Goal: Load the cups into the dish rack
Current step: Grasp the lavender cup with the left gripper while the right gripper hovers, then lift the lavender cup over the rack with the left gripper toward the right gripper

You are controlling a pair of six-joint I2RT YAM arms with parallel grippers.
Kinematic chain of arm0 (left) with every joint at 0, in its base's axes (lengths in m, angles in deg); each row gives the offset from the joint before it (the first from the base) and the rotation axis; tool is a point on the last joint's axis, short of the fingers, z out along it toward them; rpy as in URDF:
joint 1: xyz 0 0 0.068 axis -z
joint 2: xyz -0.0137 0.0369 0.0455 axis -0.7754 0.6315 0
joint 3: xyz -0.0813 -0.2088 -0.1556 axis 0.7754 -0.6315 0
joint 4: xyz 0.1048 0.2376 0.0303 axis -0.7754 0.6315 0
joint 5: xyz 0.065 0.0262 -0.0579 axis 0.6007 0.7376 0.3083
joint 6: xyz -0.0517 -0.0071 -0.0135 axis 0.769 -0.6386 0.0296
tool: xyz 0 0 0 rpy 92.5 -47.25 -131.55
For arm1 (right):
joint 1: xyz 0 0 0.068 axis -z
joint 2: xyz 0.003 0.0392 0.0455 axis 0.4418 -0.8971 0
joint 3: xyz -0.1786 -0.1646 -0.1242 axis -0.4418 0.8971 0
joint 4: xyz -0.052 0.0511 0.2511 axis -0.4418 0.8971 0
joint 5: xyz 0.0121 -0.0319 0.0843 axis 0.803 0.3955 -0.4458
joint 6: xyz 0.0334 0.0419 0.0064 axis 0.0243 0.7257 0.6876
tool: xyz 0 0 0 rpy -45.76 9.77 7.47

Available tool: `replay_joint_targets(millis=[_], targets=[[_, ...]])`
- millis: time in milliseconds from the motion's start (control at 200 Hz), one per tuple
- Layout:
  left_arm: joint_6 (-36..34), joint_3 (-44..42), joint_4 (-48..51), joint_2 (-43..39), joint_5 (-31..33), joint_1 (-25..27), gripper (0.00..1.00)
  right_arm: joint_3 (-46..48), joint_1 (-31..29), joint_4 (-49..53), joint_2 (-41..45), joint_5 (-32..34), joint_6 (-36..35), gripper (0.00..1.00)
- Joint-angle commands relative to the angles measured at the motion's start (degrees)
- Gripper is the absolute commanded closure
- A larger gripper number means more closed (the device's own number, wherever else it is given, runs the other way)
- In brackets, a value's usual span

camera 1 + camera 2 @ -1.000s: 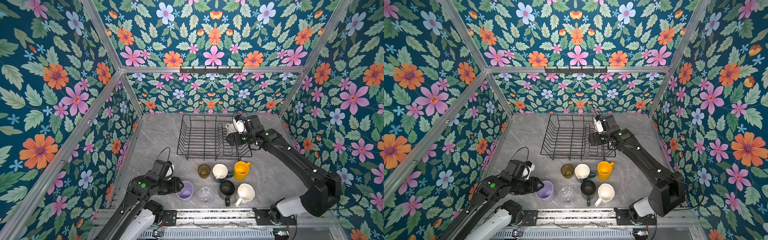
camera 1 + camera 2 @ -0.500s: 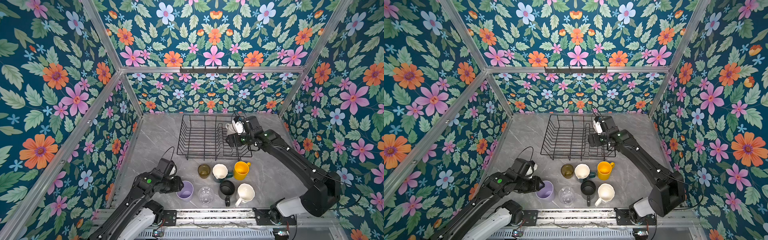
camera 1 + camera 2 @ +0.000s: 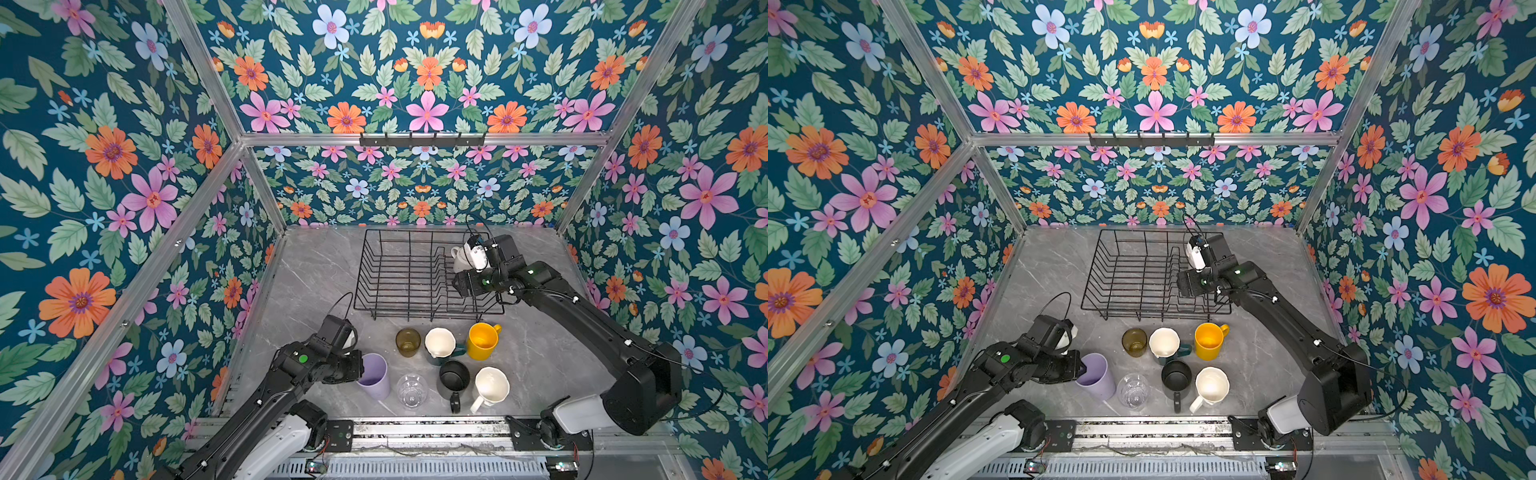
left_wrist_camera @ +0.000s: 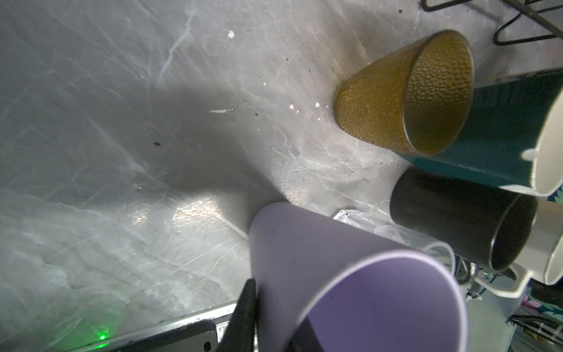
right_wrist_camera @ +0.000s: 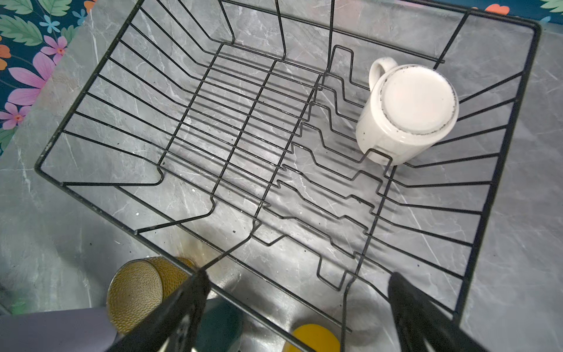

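Slippage on the lift likely enough, given left tool (image 3: 360,371) pinching only the thin rim wall of lavender tumbler (image 3: 375,377); also a knock to clear glass (image 3: 411,390) just beside. Tipped on the surface (image 3: 316,270) before the dish rack (image 3: 415,309), mouth leaning toward the rack, long axis slanted. Right tool (image 5: 298,282) spread wide, empty, over rack.

Grey marble table (image 3: 316,270) bears the dish rack (image 3: 399,274) and, seemingly, seven cups (image 3: 453,376)
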Motion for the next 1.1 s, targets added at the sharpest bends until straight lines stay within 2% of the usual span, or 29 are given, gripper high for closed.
replay_joint_targets(millis=[0, 20, 260, 460, 605, 785, 985, 1095], targets=[[-0.5, 0.7, -0.3, -0.4, 1.1, 0.0, 0.97, 0.3, -0.1, -2.3, 0.3, -0.4, 0.2, 0.07], [-0.6, 0.9, 0.1, -0.4, 1.6, 0.0, 1.0, 0.5, 0.0, -2.6, 0.4, -0.5, 0.3, 0.07], [-2.9, 7.5, 2.6, -1.7, 4.5, 0.0, 1.0, 1.4, -0.1, -4.8, 0.8, -5.0, 1.5, 0.07], [-5.9, 16.6, 6.6, -1.3, 10.8, 0.0, 1.0, 2.5, 0.0, -7.5, 3.0, -10.1, 2.9, 0.07], [-7.7, 21.0, 2.4, -1.4, 12.9, -0.1, 1.0, 4.1, -0.1, -10.7, 5.2, -15.8, 4.7, 0.07], [-8.9, 20.3, -13.4, -0.1, 8.5, -0.1, 1.0, 8.0, 0.8, -18.9, 9.5, -27.7, 8.4, 0.06], [-10.3, 17.3, -28.9, 3.9, 1.9, -0.7, 1.0, 14.6, 6.0, -31.2, 13.9, -40.7, 17.1, 0.06], [-9.8, 15.2, -37.0, 6.1, -7.0, -3.5, 1.0, 18.3, 8.4, -37.7, 15.2, -45.4, 21.1, 0.06]])
